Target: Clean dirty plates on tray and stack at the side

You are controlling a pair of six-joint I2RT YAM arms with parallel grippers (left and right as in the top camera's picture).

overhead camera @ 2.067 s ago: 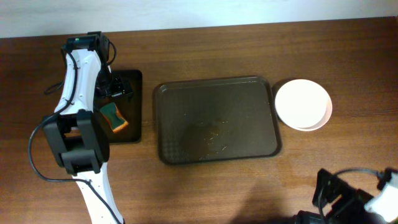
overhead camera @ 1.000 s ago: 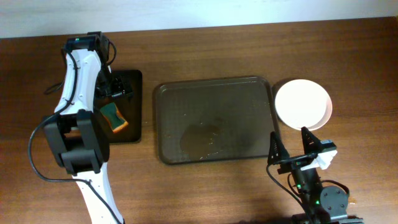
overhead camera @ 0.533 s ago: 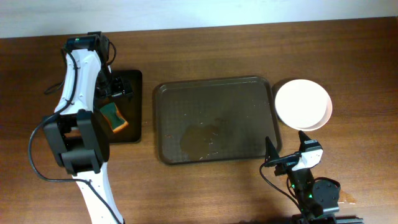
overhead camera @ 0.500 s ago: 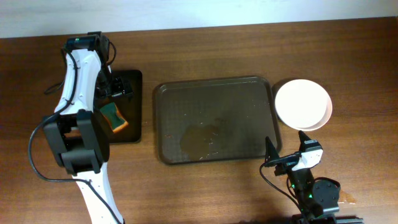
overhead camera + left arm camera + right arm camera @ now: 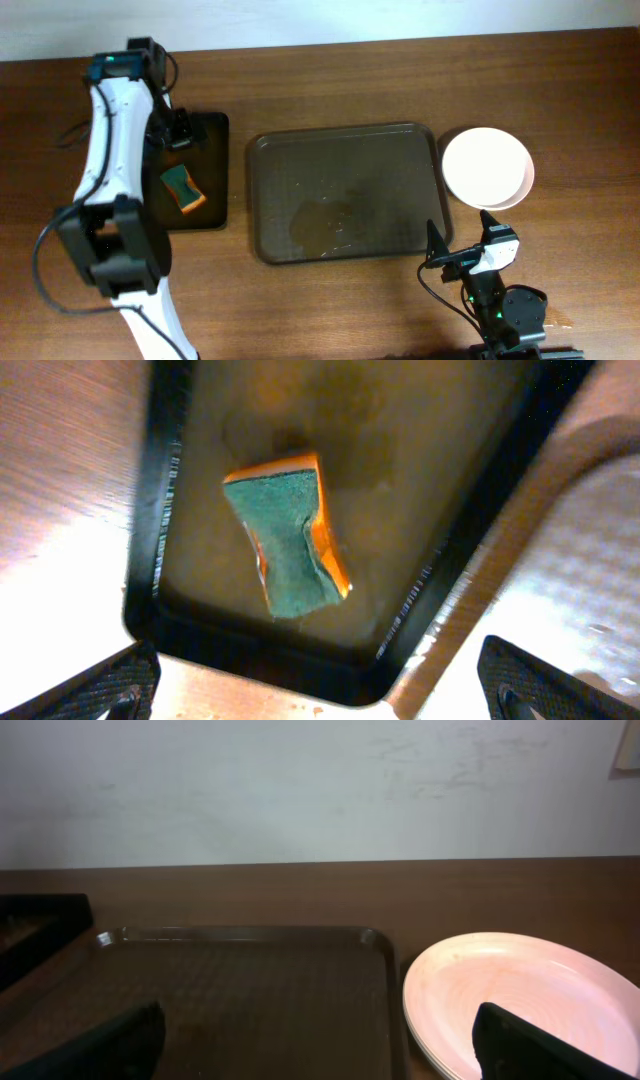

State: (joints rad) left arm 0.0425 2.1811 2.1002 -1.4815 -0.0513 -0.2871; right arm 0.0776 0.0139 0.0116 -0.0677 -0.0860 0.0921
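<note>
Left gripper, jaws apart, above green-and-orange sponge in black rectangular tray, far left. Right gripper, jaws apart, faces stacked white round plates.

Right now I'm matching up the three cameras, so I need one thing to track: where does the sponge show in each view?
Overhead: the sponge lies at the left, inside the black tray.
Left wrist: the sponge sits near the middle of the picture, in the same black tray.
Right wrist: the sponge is not in it.
Shared landmark: the black tray, whose corner shows at the left edge of the right wrist view.
</note>
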